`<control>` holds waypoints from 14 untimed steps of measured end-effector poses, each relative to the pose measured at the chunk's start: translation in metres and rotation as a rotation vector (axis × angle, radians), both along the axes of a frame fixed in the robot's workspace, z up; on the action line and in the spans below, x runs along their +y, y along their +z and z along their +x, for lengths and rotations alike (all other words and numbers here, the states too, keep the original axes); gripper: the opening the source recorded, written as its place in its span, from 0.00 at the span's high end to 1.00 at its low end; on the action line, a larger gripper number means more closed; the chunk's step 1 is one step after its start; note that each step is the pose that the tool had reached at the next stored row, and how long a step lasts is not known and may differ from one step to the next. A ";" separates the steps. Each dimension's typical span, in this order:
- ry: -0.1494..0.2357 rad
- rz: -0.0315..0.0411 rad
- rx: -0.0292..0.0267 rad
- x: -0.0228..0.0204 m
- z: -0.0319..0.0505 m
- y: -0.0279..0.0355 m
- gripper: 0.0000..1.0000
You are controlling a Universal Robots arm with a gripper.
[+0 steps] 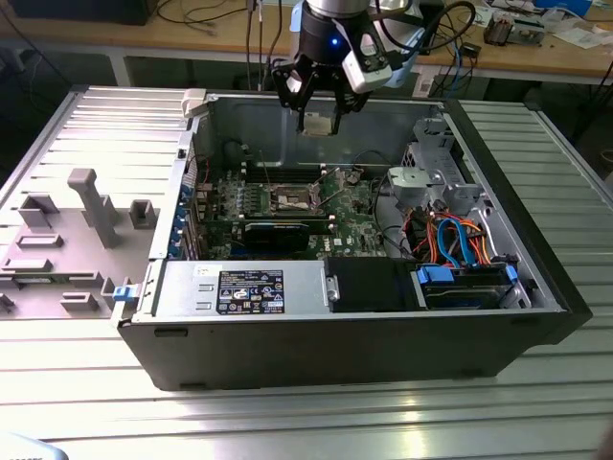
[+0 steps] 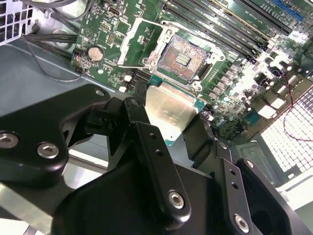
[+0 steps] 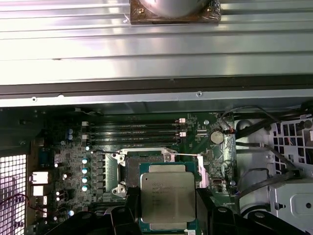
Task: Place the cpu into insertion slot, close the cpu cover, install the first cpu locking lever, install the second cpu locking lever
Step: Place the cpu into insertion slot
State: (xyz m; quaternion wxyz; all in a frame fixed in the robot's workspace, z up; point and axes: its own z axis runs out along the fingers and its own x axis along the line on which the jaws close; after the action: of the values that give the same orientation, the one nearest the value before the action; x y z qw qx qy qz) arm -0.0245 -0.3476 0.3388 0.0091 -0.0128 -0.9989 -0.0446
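Observation:
My gripper (image 1: pixel 317 120) hangs above the open computer case, shut on the cpu (image 1: pixel 317 124), a flat silvery-grey square. In both wrist views the black fingers (image 2: pixel 133 113) clamp the cpu (image 2: pixel 171 110) (image 3: pixel 167 196) by two opposite edges. Below it on the green board lies the insertion slot (image 2: pixel 183 56) (image 1: pixel 292 198), its tan-gold contact field bare. The cpu cover (image 2: pixel 139 43), a silver frame with a square cut-out, is swung open beside the slot. In the first wrist view the cpu hides most of the slot (image 3: pixel 146 159). I cannot make out the locking levers clearly.
Long black memory slots (image 2: pixel 230 24) (image 3: pixel 134 132) run along one side of the slot, and a coin battery (image 2: pixel 95 53) sits on the other. A black block (image 1: pixel 278 230), drive bays with blue and orange cables (image 1: pixel 460 244) and the case walls (image 1: pixel 249 125) surround the board.

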 end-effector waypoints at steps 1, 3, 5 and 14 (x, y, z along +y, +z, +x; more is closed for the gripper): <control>0.000 -0.0010 0.0000 0.0000 0.0000 -0.0007 0.45; 0.000 -0.0014 0.0000 0.0000 -0.0001 -0.0016 0.45; 0.000 -0.0017 0.0000 0.0000 -0.0003 -0.0020 0.45; 0.006 -0.0017 0.0000 -0.0003 -0.0035 -0.0041 0.45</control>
State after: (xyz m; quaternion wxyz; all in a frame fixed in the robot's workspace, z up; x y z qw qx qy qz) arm -0.0279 -0.3479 0.3347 0.0092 -0.0100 -0.9990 -0.0437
